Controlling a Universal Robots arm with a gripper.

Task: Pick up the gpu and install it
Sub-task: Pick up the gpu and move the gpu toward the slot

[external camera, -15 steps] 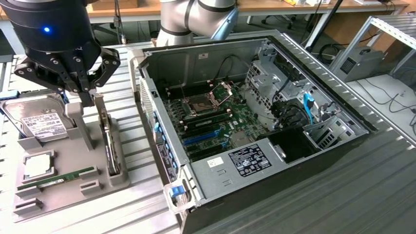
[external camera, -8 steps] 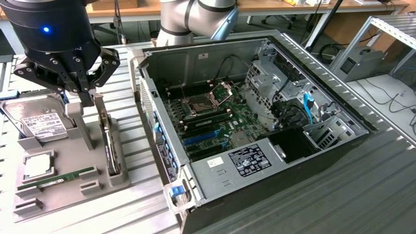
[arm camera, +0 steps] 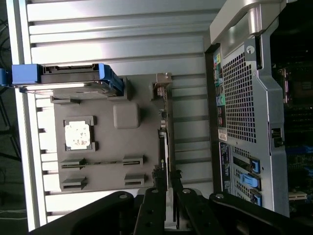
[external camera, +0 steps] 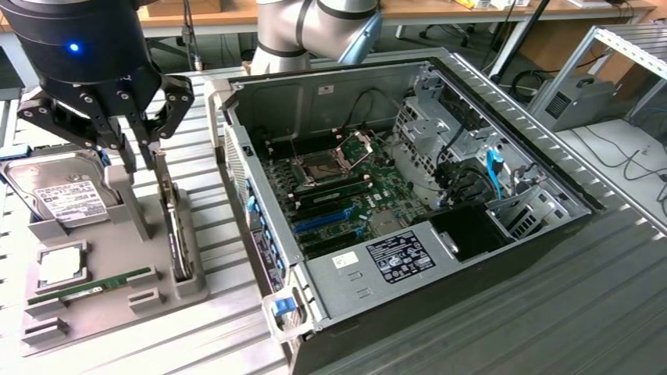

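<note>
The jaws need to meet the gpu [external camera: 175, 226] squarely on its two flat faces, low enough past its top edge to hold without twisting. A grip near the card's middle should be safer than one on the end bracket, so that it comes out of its slot straight up and does not rock. The gripper [external camera: 144, 160] hangs over the middle to near part of the card. In the wrist view the gripper [arm camera: 167, 182] has its jaws only narrowly apart, with one finger on each side of the gpu [arm camera: 165, 127]. I cannot tell whether the pads are pressing the card or are just clear of it. The gpu stands on edge in a slot along the right side of the grey tray [external camera: 193, 293], as the exterior view shows it, and it looks fully seated there. On the same tray, to the exterior view's left, a hard drive [external camera: 62, 195] stands at the far end. The open case [external camera: 302, 98] is just beside the tray on the exterior view's right, and the blue slots [external camera: 318, 223] on its board are free.
</note>
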